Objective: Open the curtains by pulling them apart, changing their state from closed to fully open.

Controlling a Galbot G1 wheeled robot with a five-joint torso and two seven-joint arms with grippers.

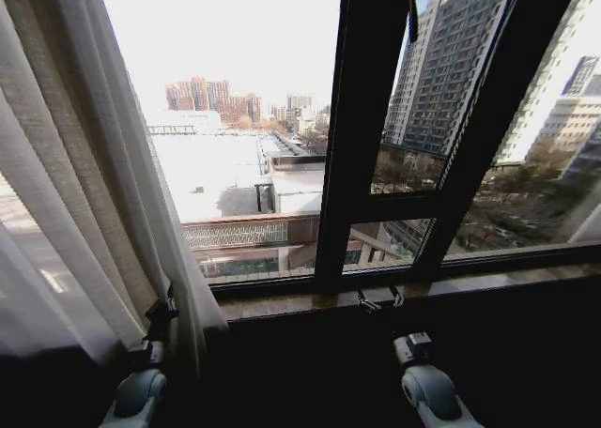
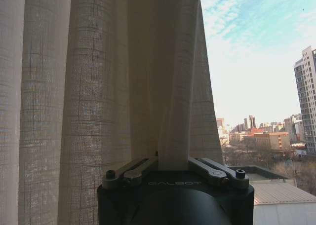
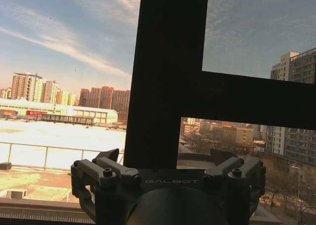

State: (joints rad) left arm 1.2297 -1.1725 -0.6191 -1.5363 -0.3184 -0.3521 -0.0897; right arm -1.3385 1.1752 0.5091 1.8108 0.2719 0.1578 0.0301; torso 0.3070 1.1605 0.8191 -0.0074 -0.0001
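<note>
Beyond the black window frame [image 1: 362,137] lies the city. My left fingers [image 2: 132,169] pinch a soft, light curtain [image 1: 84,193] fold near its edge, best gripped there; my right fingers [image 3: 109,158] are spread, empty, by the sill [image 1: 310,303].

The head view looks forward and down from behind both arms at the black metal window frame [image 1: 362,146] and the brown stone sill [image 1: 310,301], with the pleated sheer cream curtain [image 1: 84,193] at its left edge. The left wrist view sits right against that curtain [image 2: 98,87], facing out along its gripper [image 2: 173,166]. The right wrist view faces the frame's upright bar [image 3: 165,77] at close range. All 3 views share the city skyline outside.
</note>
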